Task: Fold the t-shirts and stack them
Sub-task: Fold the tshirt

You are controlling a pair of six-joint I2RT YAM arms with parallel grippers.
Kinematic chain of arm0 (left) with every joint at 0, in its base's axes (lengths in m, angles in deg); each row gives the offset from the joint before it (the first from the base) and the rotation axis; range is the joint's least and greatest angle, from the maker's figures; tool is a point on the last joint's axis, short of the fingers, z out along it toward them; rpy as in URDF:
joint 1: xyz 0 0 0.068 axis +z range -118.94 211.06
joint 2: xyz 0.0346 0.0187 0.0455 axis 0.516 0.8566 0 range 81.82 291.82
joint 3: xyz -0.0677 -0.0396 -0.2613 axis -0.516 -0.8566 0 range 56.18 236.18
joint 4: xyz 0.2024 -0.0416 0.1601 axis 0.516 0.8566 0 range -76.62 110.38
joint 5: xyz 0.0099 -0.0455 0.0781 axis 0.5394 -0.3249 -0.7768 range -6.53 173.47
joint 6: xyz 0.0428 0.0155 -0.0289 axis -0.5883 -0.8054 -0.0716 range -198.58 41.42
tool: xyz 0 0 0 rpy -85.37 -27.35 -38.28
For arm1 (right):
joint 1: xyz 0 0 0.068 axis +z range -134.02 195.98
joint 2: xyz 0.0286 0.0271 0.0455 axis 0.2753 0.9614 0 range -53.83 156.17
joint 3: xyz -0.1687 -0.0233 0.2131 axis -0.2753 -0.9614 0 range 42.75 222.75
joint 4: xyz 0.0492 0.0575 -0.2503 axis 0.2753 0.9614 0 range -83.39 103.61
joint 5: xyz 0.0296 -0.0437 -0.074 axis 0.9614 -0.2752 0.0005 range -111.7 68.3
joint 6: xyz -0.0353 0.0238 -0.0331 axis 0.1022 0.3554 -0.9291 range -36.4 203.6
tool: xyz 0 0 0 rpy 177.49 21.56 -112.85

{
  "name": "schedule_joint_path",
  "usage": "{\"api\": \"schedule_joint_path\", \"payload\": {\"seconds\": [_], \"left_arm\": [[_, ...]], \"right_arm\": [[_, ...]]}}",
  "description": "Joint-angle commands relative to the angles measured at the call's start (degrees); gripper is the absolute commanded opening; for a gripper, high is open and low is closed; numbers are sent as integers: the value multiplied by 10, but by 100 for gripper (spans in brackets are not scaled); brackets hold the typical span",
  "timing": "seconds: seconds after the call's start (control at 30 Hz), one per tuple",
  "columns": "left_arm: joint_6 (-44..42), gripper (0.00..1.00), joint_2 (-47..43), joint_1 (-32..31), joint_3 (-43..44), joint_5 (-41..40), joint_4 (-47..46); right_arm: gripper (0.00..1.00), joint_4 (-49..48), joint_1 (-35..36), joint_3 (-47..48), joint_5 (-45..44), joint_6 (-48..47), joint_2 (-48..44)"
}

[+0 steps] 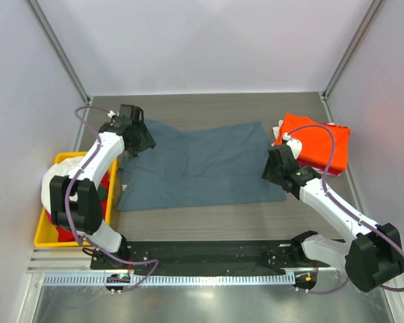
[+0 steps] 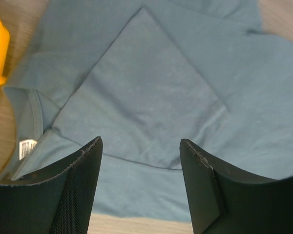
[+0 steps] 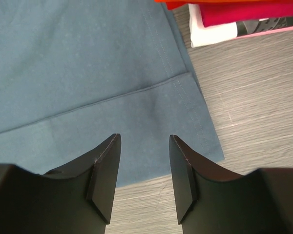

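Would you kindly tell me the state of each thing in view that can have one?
blue-grey t-shirt: flat on the table, partly folded.
orange t-shirt: folded, stacked at the far right.
red t-shirt: folded, beneath the orange one.
white t-shirt: folded, beneath the red one.
yellow bin: holding white and red cloth.
left gripper: open, above the blue-grey shirt's collar end.
right gripper: open, above its hem corner.

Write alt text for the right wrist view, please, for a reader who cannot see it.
The right gripper, open and empty, hangs over the hem corner of a blue-grey t-shirt spread on a wood-grain table. Folded shirts lie stacked at top right.
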Motion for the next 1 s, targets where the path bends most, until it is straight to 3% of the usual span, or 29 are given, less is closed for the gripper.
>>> {"api": "schedule_joint_path", "payload": {"seconds": [0.0,0.2,0.4,0.97], "left_arm": [[4,66,-26,-11,-10,-17,1],[57,69,-194,-24,-184,-12,-36],[72,72,-314,-24,-264,-26,-31],[67,73,-299,-23,-256,-19,-25]], "right_arm": [[50,-17,1,-17,-25,4,-32],[50,6,0,-77,-36,87,-97],[50,10,1,-104,-33,106,-127],[50,17,1,-96,-39,102,-122]]}}
